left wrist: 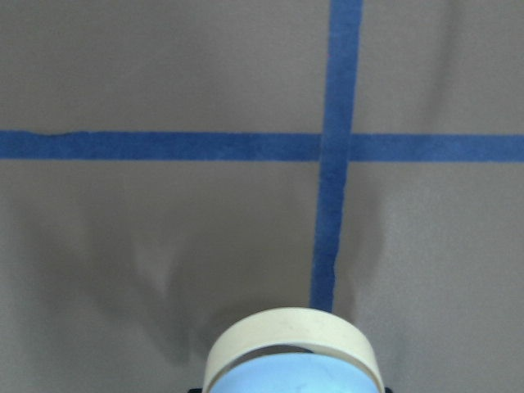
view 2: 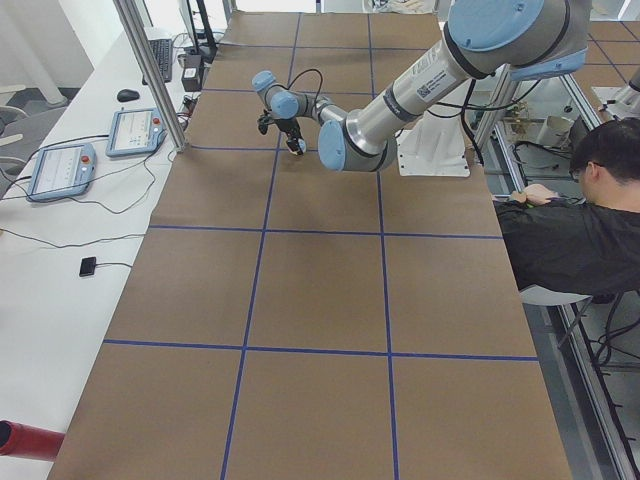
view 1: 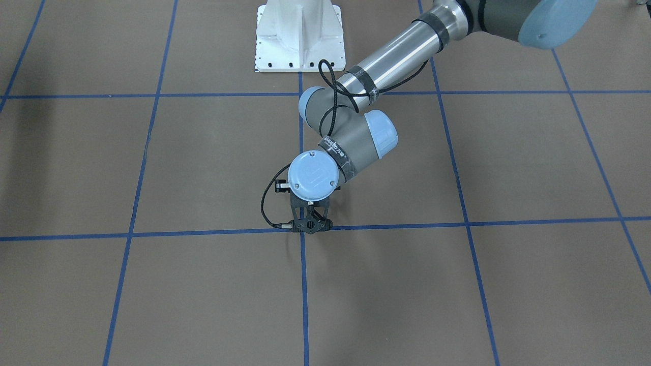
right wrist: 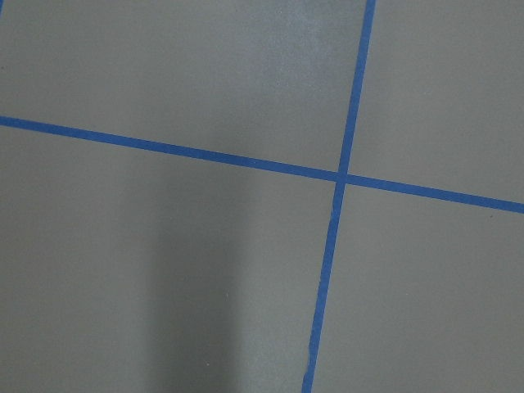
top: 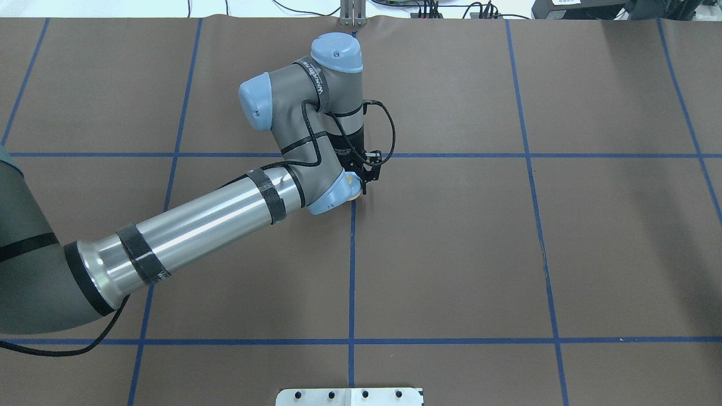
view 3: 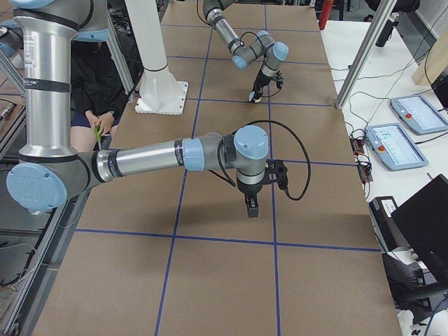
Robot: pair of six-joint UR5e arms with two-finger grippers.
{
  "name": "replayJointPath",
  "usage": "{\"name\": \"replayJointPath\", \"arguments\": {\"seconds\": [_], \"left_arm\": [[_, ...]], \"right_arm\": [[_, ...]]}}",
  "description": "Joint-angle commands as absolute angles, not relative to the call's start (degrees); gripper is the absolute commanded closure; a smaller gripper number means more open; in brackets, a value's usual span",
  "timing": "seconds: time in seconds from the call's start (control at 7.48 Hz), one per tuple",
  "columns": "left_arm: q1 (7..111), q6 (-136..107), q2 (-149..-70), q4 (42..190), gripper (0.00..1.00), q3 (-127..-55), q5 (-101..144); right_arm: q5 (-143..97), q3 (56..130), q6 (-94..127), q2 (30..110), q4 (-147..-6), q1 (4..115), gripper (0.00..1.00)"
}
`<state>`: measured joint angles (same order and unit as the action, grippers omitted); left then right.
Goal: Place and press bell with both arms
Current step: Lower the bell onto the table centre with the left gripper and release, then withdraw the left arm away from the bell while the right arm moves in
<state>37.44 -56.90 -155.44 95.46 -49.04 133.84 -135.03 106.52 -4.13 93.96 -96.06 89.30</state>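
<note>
The bell (left wrist: pixel 288 334), a light-blue dome with a cream base ring, fills the bottom edge of the left wrist view, upright just below a blue tape crossing. A cream sliver of it (top: pixel 353 180) shows by the fingers in the overhead view. My left gripper (view 1: pixel 310 225) (top: pixel 364 179) points down at the table's middle tape crossing and is shut on the bell. My right gripper (view 3: pixel 250 204) hangs pointing down over the mat, away from the left one. It shows only in the exterior right view, so I cannot tell if it is open or shut.
The white bolted pedestal (view 1: pixel 299 35) stands at the robot's side of the brown mat, which has blue tape lines (view 1: pixel 304 284). An operator (view 2: pixel 565 230) sits beside the table. Tablets (view 2: pixel 60 165) and a metal post (view 2: pixel 150 70) line the far side.
</note>
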Motion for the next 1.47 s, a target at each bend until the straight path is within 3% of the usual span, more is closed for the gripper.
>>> {"name": "replayJointPath", "arguments": {"seconds": [0.0, 0.4, 0.8, 1.34], "left_arm": [[37.27, -57.39, -155.39, 95.71, 0.0, -48.87, 133.68], [38.4, -57.13, -155.39, 95.19, 0.0, -50.88, 132.81], [46.12, -55.91, -153.47, 88.79, 0.0, -59.03, 132.1], [52.46, -43.85, -146.27, 80.47, 0.0, -70.19, 125.96]], "right_arm": [[-135.79, 106.52, -4.13, 93.96, -96.06, 89.3, 0.0], [-136.58, 106.79, -4.13, 92.39, -95.98, 89.21, 0.0], [-136.58, 106.61, -4.13, 87.21, -96.06, 86.85, 0.0], [-134.4, 106.17, 5.66, 75.27, -96.24, 74.22, 0.0]]}}
